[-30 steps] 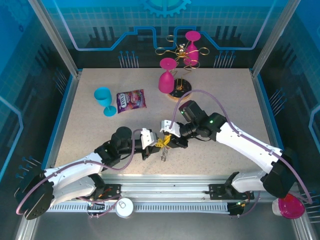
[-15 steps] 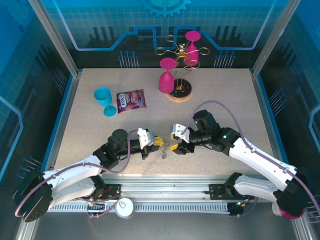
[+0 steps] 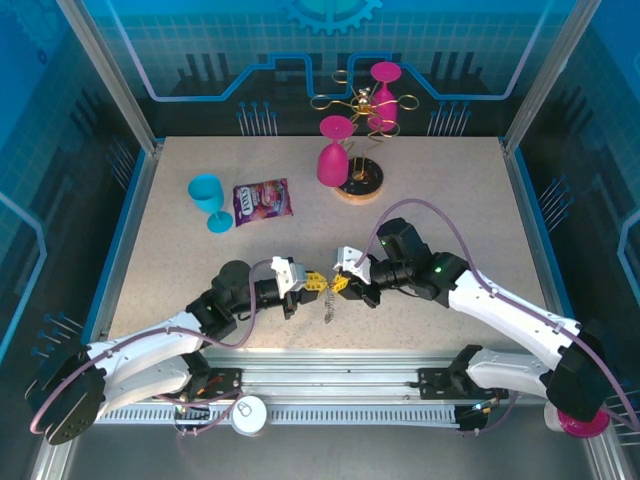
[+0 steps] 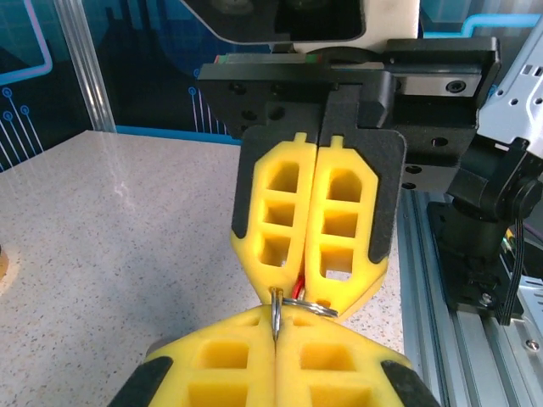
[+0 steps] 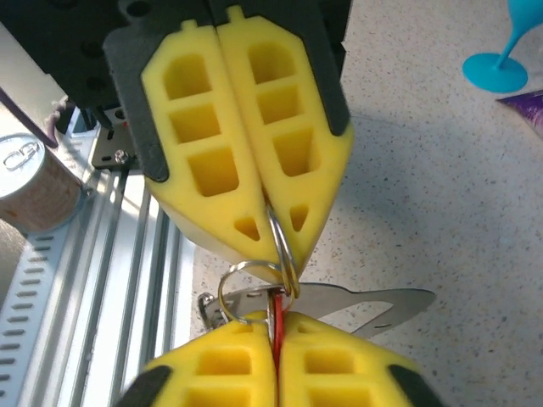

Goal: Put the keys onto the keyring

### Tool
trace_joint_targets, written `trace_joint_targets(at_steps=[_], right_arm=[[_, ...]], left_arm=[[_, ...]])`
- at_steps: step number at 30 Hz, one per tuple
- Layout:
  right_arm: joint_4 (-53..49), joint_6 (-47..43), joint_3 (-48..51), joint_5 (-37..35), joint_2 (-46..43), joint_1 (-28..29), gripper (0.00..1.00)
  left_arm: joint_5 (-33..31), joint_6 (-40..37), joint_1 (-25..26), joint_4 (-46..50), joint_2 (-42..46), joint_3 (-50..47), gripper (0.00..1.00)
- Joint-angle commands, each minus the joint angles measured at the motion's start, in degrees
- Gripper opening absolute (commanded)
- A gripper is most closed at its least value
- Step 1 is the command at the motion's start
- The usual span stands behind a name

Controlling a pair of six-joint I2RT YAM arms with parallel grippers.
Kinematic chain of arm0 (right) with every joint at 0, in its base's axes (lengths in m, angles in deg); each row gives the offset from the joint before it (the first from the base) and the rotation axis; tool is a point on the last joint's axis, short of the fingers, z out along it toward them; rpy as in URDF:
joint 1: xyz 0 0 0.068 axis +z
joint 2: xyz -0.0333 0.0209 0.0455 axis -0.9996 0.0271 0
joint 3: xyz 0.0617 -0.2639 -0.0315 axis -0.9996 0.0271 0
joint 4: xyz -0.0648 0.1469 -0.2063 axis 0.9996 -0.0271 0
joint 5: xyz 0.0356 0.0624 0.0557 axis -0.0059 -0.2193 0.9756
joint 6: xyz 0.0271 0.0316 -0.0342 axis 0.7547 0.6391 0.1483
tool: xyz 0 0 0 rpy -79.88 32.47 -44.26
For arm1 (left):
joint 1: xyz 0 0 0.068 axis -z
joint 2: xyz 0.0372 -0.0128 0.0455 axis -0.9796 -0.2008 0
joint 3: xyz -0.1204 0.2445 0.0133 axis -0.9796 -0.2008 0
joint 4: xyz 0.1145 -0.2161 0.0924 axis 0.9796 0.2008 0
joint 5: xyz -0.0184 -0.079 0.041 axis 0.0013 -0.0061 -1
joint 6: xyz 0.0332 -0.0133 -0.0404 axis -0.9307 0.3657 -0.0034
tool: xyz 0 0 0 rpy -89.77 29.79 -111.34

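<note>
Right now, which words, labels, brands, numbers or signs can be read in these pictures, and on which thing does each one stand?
No text can be quoted with certainty.
purple snack packet: pale lettering on its front, too blurred to read.
can: lid with a pull tab, no readable print.
back wall: a gear sign and circuit lines, no words.
</note>
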Motion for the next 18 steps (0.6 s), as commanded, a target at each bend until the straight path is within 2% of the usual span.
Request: trace_joint_targets(at_steps=[1, 5, 12, 16, 17, 18], right_arm=[[-2.88, -1.32, -1.97, -0.42, -1.52, -0.27, 0.0], [-6.63, -3.3, -2.05, -4.11, -1.91, -0.79, 0.0], [-10.52, -4.08, -5.72, -3.07, 5.38, 3.37, 0.0], [-9.79, -3.92, -6.23, -1.12, 5.42, 4.17, 0.0], [-9.23, -3.94, -5.94, -1.36, 4.55, 4.03, 0.02], [-8.64, -3.88, -5.49, -1.78, 3.59, 3.87, 0.08]], left_arm=[[-0.16, 0.58, 0.19, -4.53, 1.79, -1.08, 0.0], [0.31, 0.81, 0.09, -6.5, 1.74, -1.53, 0.0], [1.48, 0.59, 0.18, -11.49, 0.07, -1.75, 0.0], [1.48, 0.15, 0.2, -11.9, -0.47, -1.48, 0.0], [1.58, 0.08, 0.17, -11.95, -0.64, -1.57, 0.0], [1.55, 0.1, 0.19, -11.92, -0.74, -1.56, 0.0]])
